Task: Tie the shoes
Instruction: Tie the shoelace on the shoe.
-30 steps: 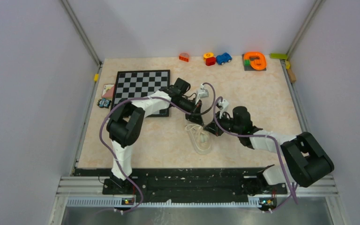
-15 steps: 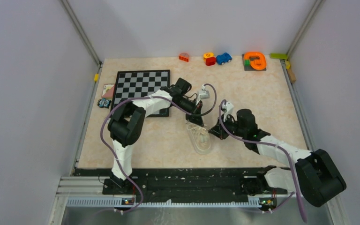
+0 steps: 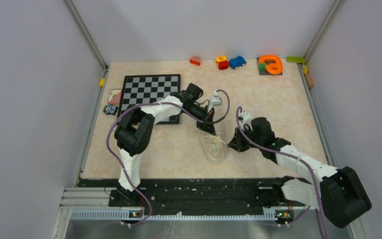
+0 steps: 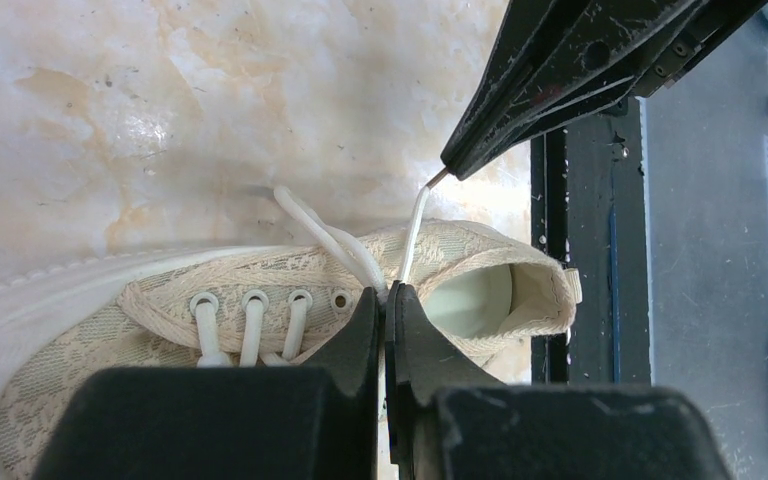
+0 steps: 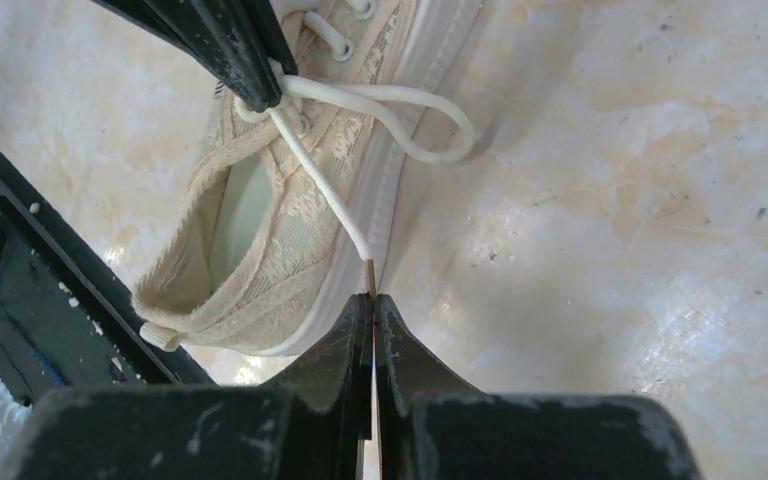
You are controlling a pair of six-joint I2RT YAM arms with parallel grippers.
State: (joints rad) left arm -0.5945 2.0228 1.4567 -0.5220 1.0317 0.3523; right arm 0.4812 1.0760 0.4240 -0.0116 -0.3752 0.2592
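Observation:
The cream canvas shoe [image 3: 212, 147] lies on the table near the front, heel toward the arm bases. It shows in the left wrist view [image 4: 160, 310] and the right wrist view [image 5: 290, 200]. My left gripper [image 3: 208, 129] is shut on the white laces [image 4: 345, 245] at the shoe's top eyelets. My right gripper [image 3: 236, 145] stands right of the shoe, shut on the tip of one lace end [image 5: 325, 195], which runs taut from the left gripper's pinch [image 5: 260, 95] to the right gripper [image 5: 371, 297]. A lace loop [image 5: 420, 120] hangs over the shoe's side.
A chessboard [image 3: 149, 91] lies behind the left arm, with small cards and a toy [image 3: 112, 102] at its left. Toy blocks, a blue car [image 3: 237, 62] and an orange ring piece [image 3: 270, 64] line the back edge. The black front rail [image 3: 194, 189] runs right behind the heel.
My right gripper has drawn away to the right of the shoe with the lace end, pulling it taut. The right arm's elbow has swung outward. The left gripper has stayed put.

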